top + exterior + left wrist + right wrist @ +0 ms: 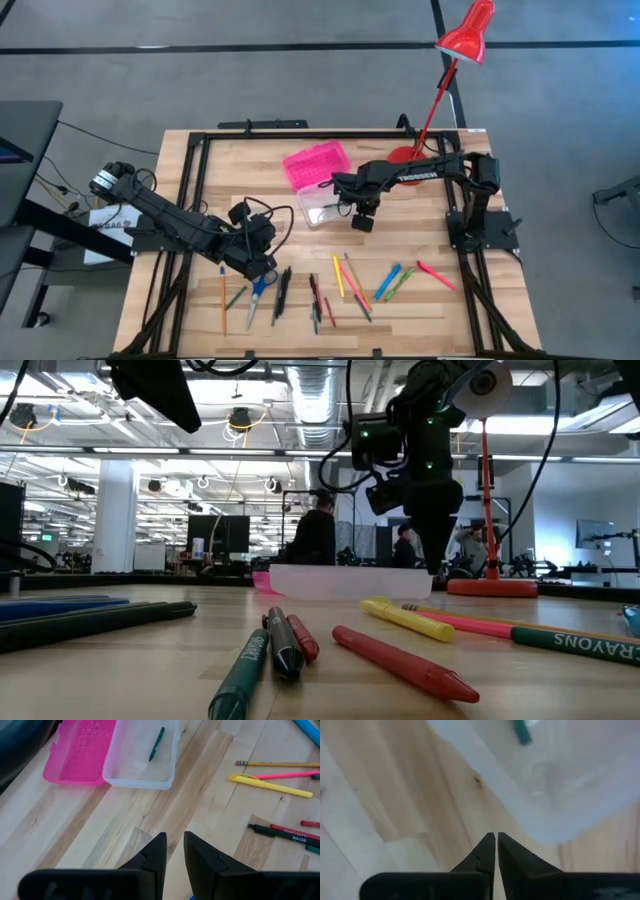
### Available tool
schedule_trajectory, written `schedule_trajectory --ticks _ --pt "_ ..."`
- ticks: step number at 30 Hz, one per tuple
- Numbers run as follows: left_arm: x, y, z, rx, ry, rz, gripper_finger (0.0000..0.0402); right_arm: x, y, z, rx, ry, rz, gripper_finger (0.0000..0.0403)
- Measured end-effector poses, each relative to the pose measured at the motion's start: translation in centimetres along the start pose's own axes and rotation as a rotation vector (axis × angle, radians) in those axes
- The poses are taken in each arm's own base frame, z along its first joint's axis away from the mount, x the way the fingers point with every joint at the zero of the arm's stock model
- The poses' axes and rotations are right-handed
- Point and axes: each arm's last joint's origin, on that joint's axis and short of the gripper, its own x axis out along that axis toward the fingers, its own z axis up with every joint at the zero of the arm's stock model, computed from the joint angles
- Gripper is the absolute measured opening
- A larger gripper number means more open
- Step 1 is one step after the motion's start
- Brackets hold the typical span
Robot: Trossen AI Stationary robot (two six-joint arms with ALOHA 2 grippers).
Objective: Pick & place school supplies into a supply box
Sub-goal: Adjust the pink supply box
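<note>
The supply box lies open at the table's middle, its pink lid (317,165) flat beside the clear base (322,212). A green pen (156,743) lies in the base. Pens, pencils and markers (340,285) lie in a row near the front edge, with the blue-handled scissors (260,292) at their left. My left gripper (175,837) hovers above the scissors (262,270), its fingers a narrow gap apart and empty. My right gripper (496,836) is shut and empty, pointing down just off the near right corner of the clear base (340,203).
A red desk lamp (465,35) stands on its base (405,155) at the far right, behind my right arm. A black frame (200,150) runs along the table's edges. An orange pencil (222,300) lies farthest left, and a pink marker (435,274) farthest right.
</note>
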Motion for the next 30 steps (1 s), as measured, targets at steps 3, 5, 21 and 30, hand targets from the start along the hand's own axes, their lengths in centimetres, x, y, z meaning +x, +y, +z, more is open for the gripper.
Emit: schedule_trajectory --ticks 3,5,21,30 --pt "0.0 0.0 0.0 0.000 -0.005 0.005 0.0061 0.0 0.7 -0.2 -0.022 0.016 -0.001 0.0009" --pt "0.0 0.0 0.0 0.000 -0.005 0.005 0.0061 0.0 0.8 -0.9 -0.046 0.082 -0.007 0.0007" --pt "0.0 -0.1 0.0 -0.023 0.017 -0.022 0.0061 -0.2 -3.6 -0.2 0.028 0.023 -0.178 0.0000" --pt "0.0 0.0 0.0 -0.019 0.007 -0.006 0.0061 -0.1 -1.8 0.0 -0.043 0.006 -0.097 0.0000"
